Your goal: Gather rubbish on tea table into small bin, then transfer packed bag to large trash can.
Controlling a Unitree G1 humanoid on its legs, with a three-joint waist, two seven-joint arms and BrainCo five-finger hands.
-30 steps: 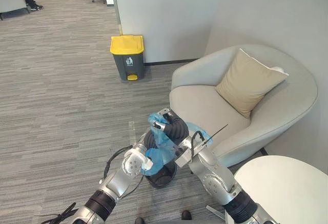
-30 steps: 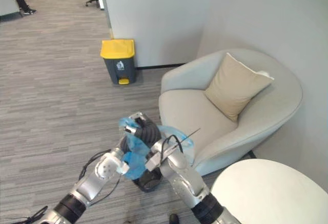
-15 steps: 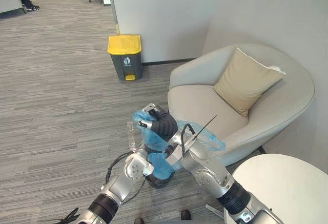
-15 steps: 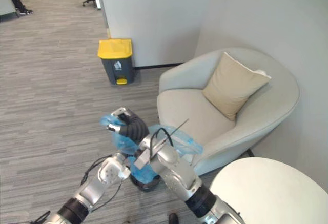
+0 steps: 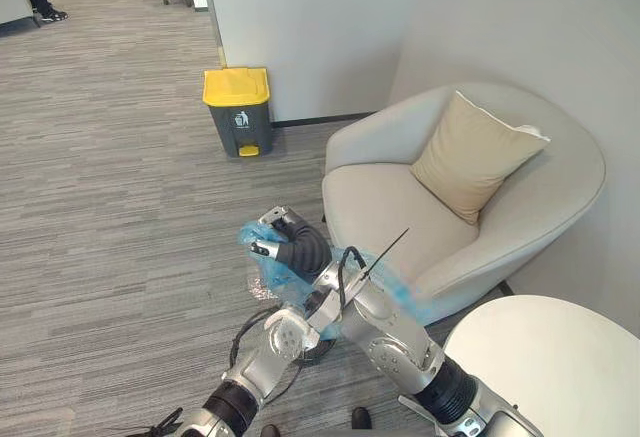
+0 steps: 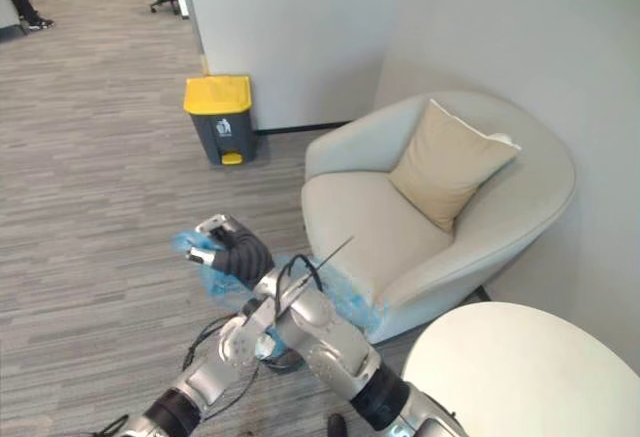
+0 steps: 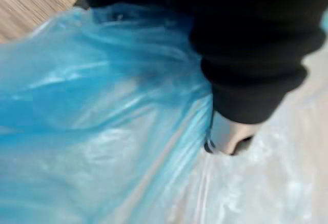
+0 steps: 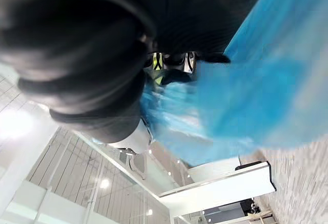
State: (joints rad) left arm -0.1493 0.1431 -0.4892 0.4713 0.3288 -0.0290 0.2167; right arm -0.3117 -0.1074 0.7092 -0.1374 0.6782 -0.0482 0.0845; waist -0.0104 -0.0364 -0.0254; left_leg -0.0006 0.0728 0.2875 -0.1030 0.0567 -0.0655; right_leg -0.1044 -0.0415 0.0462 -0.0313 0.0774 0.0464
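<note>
Clutching the blue bag (image 5: 272, 273) in curled fingers, the right hand (image 5: 290, 245) hangs just beside the armchair (image 5: 400, 207), on its front side, with the film trailing beneath its wrist. The left hand (image 7: 230, 134) sits against the bag lower down; whether it grips cannot be told.

The right hand (image 5: 287, 244) has drawn the blue bag (image 5: 272, 273) leftward, away from the armchair (image 5: 385, 207).
</note>
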